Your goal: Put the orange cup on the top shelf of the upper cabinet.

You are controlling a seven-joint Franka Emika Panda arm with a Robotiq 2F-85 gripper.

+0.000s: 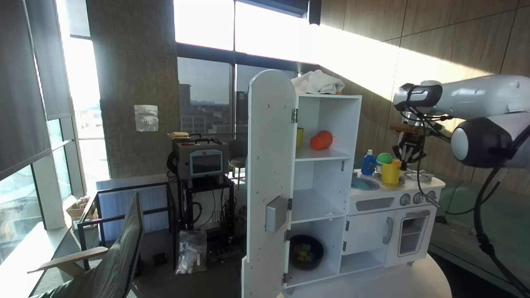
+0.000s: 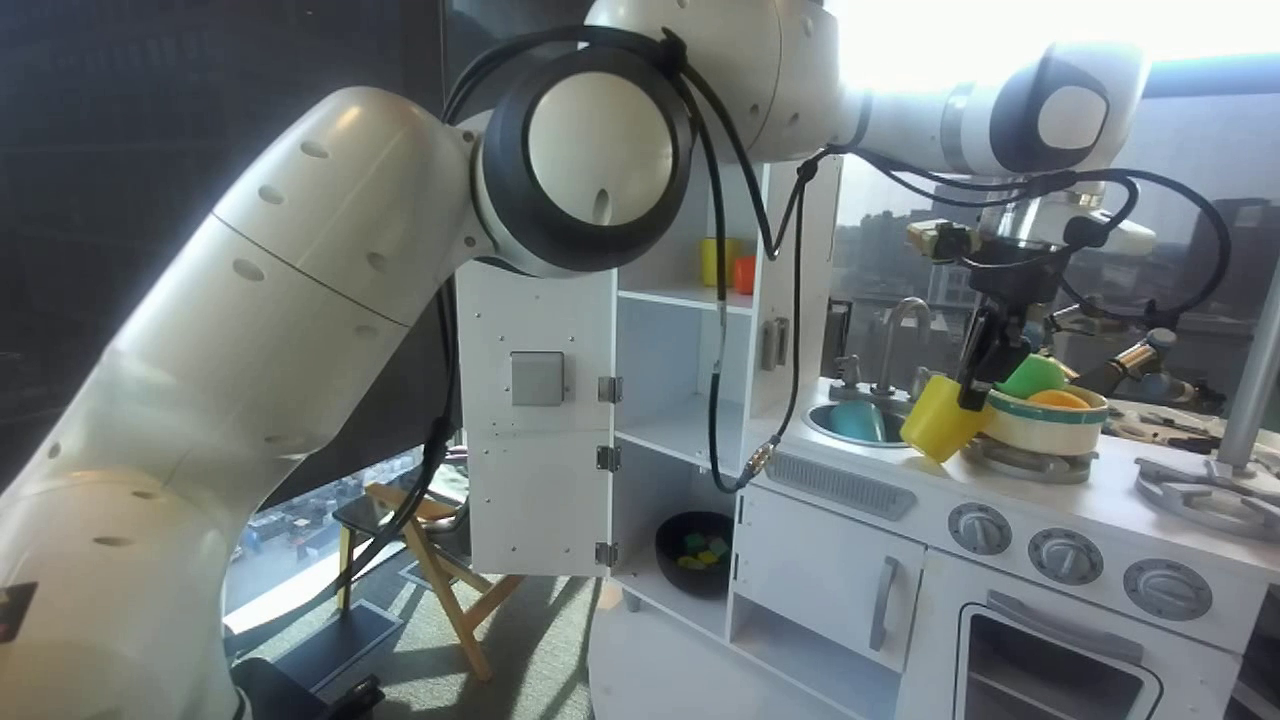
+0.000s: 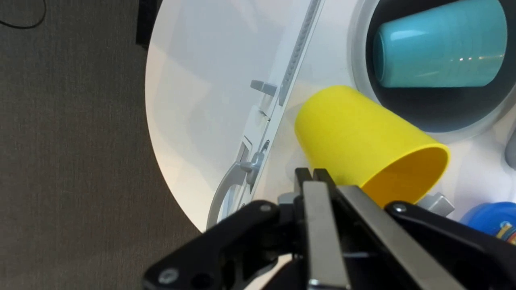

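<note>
The orange cup (image 1: 321, 140) lies on its side on the top shelf (image 1: 331, 154) of the upper cabinet (image 1: 338, 120), whose door (image 1: 271, 165) stands open. It also shows, partly hidden, in an exterior view (image 2: 745, 274). It is out of the wrist view. My gripper (image 1: 404, 166) points down over the toy kitchen counter, far from the orange cup. In the wrist view its fingertips (image 3: 312, 173) are together, beside a tilted yellow cup (image 3: 354, 129). That cup also shows at the gripper in an exterior view (image 2: 938, 418). I cannot tell whether the fingers touch it.
Another yellow cup (image 1: 299, 138) stands on the top shelf. A teal cup (image 3: 439, 46) lies in the sink. A pot (image 2: 1040, 428) with green and orange items stands beside the gripper, and a blue bottle (image 1: 367, 163) behind. A black bowl (image 1: 318, 241) is in the bottom compartment.
</note>
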